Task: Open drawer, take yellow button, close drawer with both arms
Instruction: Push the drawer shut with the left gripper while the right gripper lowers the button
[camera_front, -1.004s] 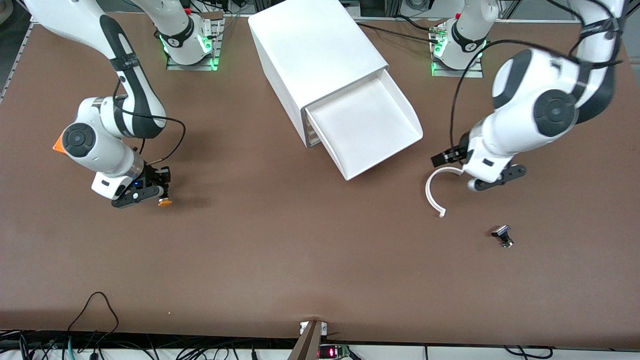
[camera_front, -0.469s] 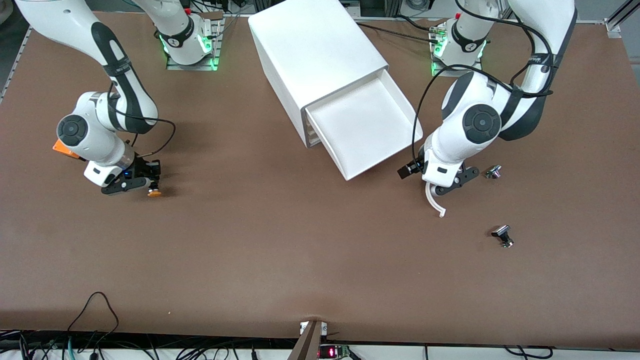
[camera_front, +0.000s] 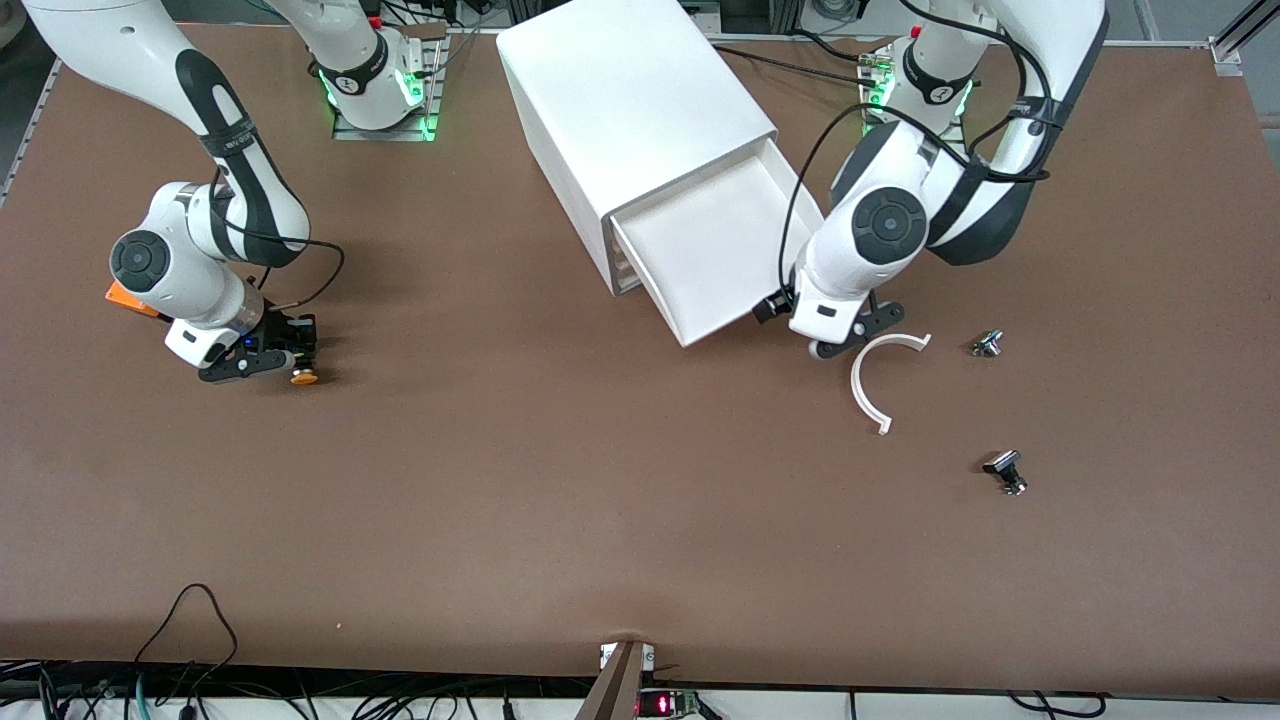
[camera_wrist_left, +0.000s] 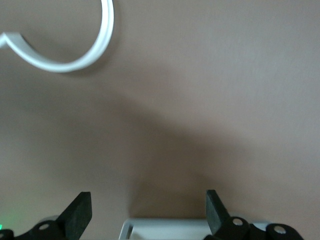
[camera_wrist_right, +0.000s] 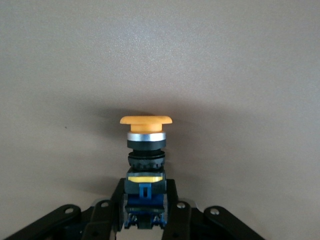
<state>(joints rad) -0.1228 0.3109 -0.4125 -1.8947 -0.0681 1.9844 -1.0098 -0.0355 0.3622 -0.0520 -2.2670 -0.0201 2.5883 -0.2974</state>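
My right gripper (camera_front: 283, 366) hangs low over the table (camera_front: 560, 520) toward the right arm's end, its fingers clamped on the button's (camera_wrist_right: 145, 150) dark body, the orange cap sticking out past the tips. An orange block (camera_front: 128, 298) peeks from under that arm. My left gripper (camera_wrist_left: 147, 212) is spread wide and holds nothing; it hangs well above the table just beside the corner of the drawer (camera_front: 715, 255), which stands pulled out of the white cabinet (camera_front: 630, 90), nothing visible in it. A curved white strip (camera_front: 868, 385) lies on the table just beside the left gripper. Two small metal parts (camera_front: 988, 343) (camera_front: 1005, 470) lie toward the left arm's end, well apart from both grippers.
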